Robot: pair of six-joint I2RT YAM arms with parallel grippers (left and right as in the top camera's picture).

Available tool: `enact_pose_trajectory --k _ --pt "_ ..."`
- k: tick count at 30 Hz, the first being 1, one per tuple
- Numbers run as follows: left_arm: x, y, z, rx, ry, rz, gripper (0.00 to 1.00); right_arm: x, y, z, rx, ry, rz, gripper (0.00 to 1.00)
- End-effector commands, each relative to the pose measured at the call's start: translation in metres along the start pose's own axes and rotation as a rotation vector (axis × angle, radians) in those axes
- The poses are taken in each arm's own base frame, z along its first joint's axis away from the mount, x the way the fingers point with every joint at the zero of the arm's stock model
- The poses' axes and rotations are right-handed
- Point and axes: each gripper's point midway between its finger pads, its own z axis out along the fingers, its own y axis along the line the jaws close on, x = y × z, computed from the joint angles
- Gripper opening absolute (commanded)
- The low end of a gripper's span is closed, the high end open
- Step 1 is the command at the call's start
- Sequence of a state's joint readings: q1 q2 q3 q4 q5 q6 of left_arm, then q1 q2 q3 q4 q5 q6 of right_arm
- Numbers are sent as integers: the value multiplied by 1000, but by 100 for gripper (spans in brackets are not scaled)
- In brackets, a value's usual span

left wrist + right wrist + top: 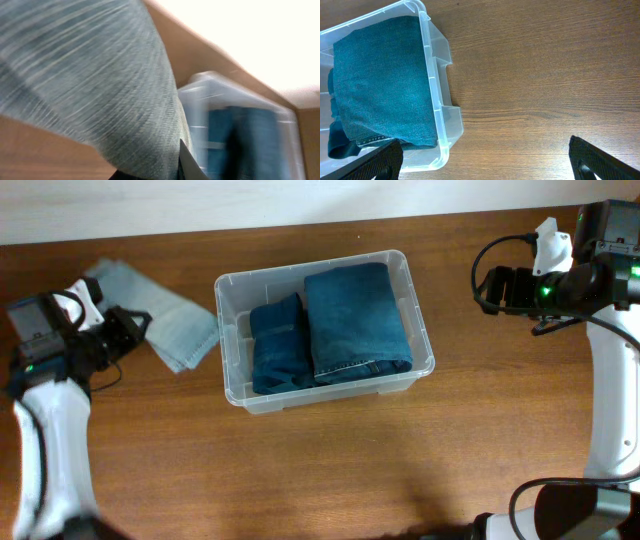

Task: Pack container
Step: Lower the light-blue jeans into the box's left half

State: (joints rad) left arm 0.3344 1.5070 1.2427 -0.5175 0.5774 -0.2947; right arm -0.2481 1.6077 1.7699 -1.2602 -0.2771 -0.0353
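Note:
The clear plastic container stands mid-table. It holds two folded dark blue jeans, a larger pair on the right and a smaller pair on the left. Light blue folded jeans hang from my left gripper above the table left of it. My left gripper is at their left edge. In the blurred left wrist view the light denim fills the left half of the frame and runs between the narrowly set fingers. The container shows beyond it. My right gripper is open and empty to the right of the container.
Bare wooden tabletop lies between the container and my right gripper. The table's far edge meets a white wall. The larger dark jeans show in the right wrist view.

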Motion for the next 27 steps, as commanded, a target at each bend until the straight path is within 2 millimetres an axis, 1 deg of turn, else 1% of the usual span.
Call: enact_pose_trajectory --k 1,2,3,4,7,10,12,15,18,21,23,27 --pt "-12 -80 -40 177 -82 178 0 0 -1 2 1 5 -6 98" --pt "-9 -92 -46 204 -85 200 0 0 -1 2 1 5 -7 98" --pt "-3 -111 -52 247 -84 233 0 0 -1 2 1 5 -6 98" --pt "2 -124 -56 275 -82 257 0 0 -1 2 1 6 -6 98" --pt "18 -157 -62 343 -64 318 0 0 -1 2 1 6 -6 98" --pt "41 -186 -57 411 -11 365 0 0 -1 2 1 6 -6 98" --pt "59 -202 -50 450 38 392 0 0 -1 2 1 6 -6 98" --pt "83 -220 -36 497 101 457 0 0 -1 2 1 6 -7 98" --pt "100 -228 -17 517 159 468 0 0 -1 2 1 6 -6 98" --pt "112 -225 5 514 214 459 0 0 -1 2 1 6 -6 98" --pt "117 -219 19 496 243 446 0 0 -1 2 1 6 -6 98" --pt "123 -194 54 400 282 421 0 1 -1 2 1 10 -5 98"
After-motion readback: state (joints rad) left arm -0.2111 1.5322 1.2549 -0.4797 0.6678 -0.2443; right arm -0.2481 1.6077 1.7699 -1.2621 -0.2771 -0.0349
